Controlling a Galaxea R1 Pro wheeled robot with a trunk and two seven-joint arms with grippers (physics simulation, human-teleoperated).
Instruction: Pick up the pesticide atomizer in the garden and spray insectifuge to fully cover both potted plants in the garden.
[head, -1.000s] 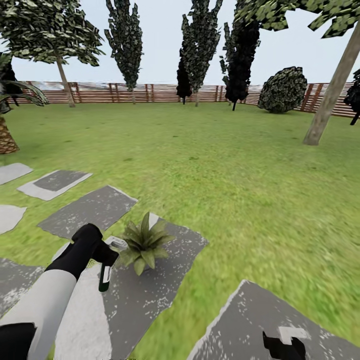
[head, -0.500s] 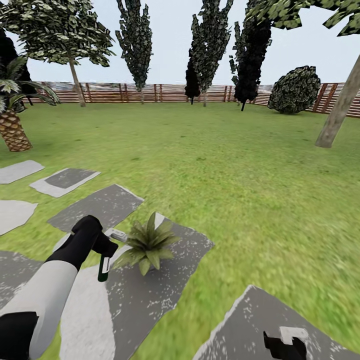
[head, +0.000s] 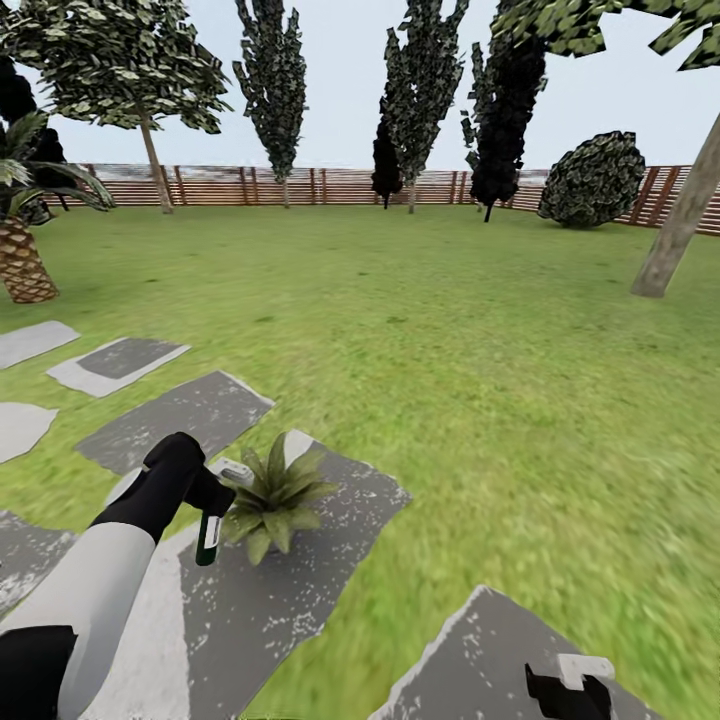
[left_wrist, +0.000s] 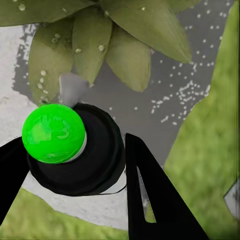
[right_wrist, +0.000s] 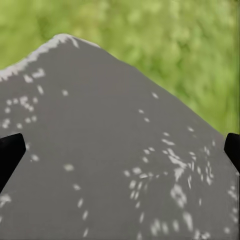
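Green-bodied, white-labelled pesticide atomizer (head: 209, 537) is clamped by the left gripper (head: 205, 497) beside a potted plant (head: 270, 497); label illegible. Right gripper (right_wrist: 120, 150) is spread, empty.

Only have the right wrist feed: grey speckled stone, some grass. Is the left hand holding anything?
Observer: Yes. In the head view the left hand is shut on the slim dark green atomizer with a white label, whose body hangs downward.
Operator: Any plant near it?
Observer: One low rosette of pointed green leaves stands on a grey stepping stone, right beside the atomizer.
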